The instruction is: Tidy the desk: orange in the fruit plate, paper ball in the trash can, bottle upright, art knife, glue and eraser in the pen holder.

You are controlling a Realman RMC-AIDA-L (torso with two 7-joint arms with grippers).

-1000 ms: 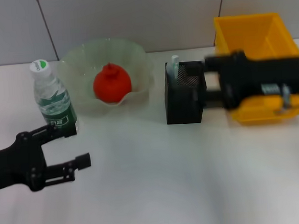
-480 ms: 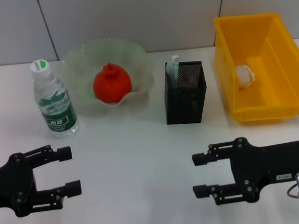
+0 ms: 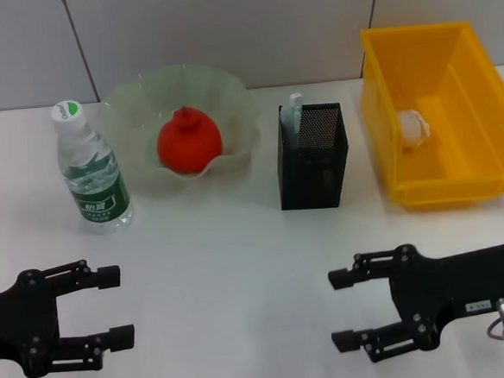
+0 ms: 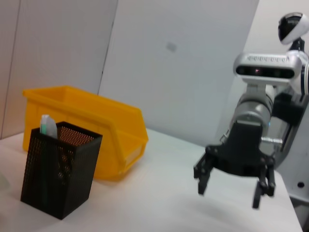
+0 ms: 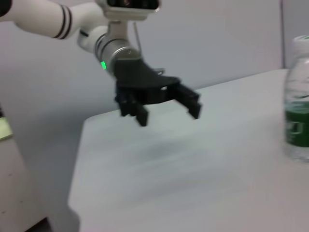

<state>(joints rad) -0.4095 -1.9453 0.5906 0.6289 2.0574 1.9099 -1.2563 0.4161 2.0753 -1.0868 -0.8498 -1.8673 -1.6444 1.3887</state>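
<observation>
Both hands have pulled back toward the near edge of the surface (image 3: 240,268), left hand (image 3: 113,306) and right hand (image 3: 345,310) spread wide, holding nothing.

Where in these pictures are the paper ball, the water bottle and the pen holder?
paper ball (image 3: 415,126), head view, on its crumpled white middle inside the yellow bin.
water bottle (image 3: 92,170), head view, on the label of the upright body.
pen holder (image 3: 311,167), head view, on its black mesh front wall.

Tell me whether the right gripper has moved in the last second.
Yes. The right gripper, open, pulled back from the yellow bin and pen holder to the table's near edge.
</observation>
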